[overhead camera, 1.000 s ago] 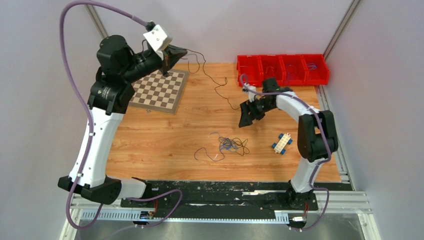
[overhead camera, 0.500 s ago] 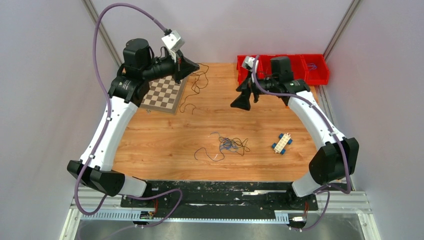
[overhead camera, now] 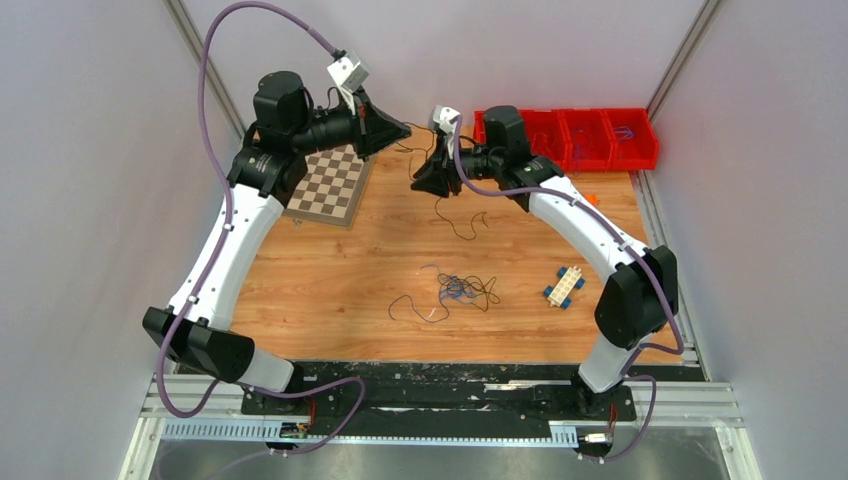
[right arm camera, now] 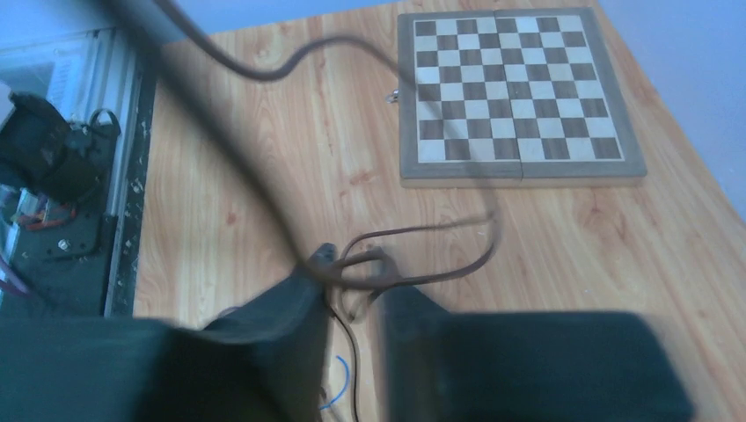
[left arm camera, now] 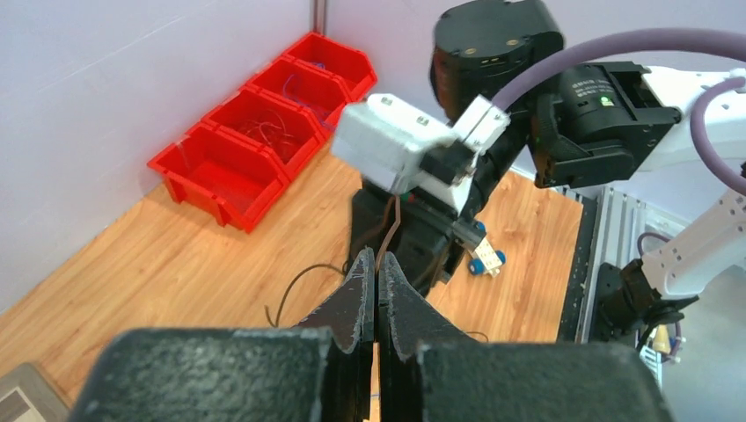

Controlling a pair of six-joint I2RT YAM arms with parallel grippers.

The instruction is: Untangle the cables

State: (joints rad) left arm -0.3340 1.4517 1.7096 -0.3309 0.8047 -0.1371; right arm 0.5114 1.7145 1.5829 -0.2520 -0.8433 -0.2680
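A dark brown cable (overhead camera: 455, 222) hangs in the air at the back of the table. My left gripper (overhead camera: 403, 131) is shut on its upper end; in the left wrist view the strand (left arm camera: 388, 230) rises out of the closed tips (left arm camera: 377, 258). My right gripper (overhead camera: 430, 184) sits just right of the left one. Its jaws (right arm camera: 359, 277) stand a little apart, blurred, with loops of the brown cable (right arm camera: 422, 233) between the fingertips. A tangle of blue and dark cables (overhead camera: 462, 290) lies mid-table, below both grippers.
A chessboard (overhead camera: 325, 185) lies at the back left under the left arm. Red bins (overhead camera: 590, 135) line the back right, with thin wires inside. A white toy car with blue wheels (overhead camera: 565, 287) sits right of the tangle.
My right arm swung left from the bins to the left gripper and its jaws narrowed around the brown cable. The left gripper shifted slightly right, still shut on the cable.
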